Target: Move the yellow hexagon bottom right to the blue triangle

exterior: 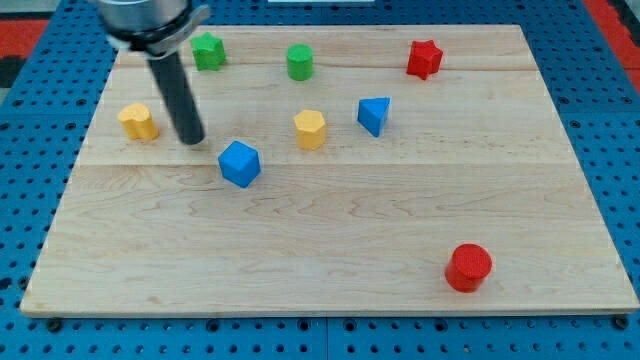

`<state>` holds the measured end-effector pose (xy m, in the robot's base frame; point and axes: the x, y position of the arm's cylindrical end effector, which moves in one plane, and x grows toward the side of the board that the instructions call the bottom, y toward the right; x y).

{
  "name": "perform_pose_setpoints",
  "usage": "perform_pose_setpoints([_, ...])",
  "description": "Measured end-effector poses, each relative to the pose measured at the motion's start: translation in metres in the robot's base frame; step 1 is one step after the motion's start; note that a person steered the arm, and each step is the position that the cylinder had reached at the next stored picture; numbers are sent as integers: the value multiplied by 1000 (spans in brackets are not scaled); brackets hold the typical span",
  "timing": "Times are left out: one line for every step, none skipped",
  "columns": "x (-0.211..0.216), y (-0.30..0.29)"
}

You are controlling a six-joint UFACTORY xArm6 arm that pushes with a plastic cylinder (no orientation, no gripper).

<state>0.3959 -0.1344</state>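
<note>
Background: blue perforated panel [600, 150] surrounds the tabletop on all sides; a red strip shows at the far corners.
Tabletop: pale wooden board [330, 260] with visible plank seams, lying flat.
Containers: every block rests directly on the tabletop.
Tool: straight dark rod entering from the far left; my tip [191, 141] rests on the tabletop. It has no parts that spread or press together, and it pinches nothing.
Tip position: between the yellow block at the left [138, 121] and the blue cube [240, 163], just right of the former, touching neither.
Yellow hexagon: [311, 129] centre of the far half, just left of the blue triangle [374, 115], a small gap between them, well right of my tip.
Blue triangle: slightly farther back than the yellow hexagon.
Green blocks: green star-like block [208, 51] at the far left; green cylinder [300, 62] to its right.
Red blocks: red star [424, 58] at the far right; red cylinder [468, 267] at the near right, well apart from all others.
Count: two yellow, two blue, two green, two red; eight blocks total.
</note>
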Motion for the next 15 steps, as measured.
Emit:
perform_pose_setpoints([2, 102])
perform_pose_setpoints([-10, 105])
perform_pose_setpoints([-12, 116])
perform_pose_setpoints([11, 192])
perform_pose_setpoints([33, 271])
perform_pose_setpoints([37, 308])
perform_pose_setpoints([42, 298])
perform_pose_setpoints([45, 298])
perform_pose_setpoints([53, 304])
perform_pose_setpoints([81, 329])
perform_pose_setpoints([101, 343])
perform_pose_setpoints([101, 360])
perform_pose_setpoints([134, 375])
perform_pose_setpoints([168, 375])
perform_pose_setpoints([181, 364])
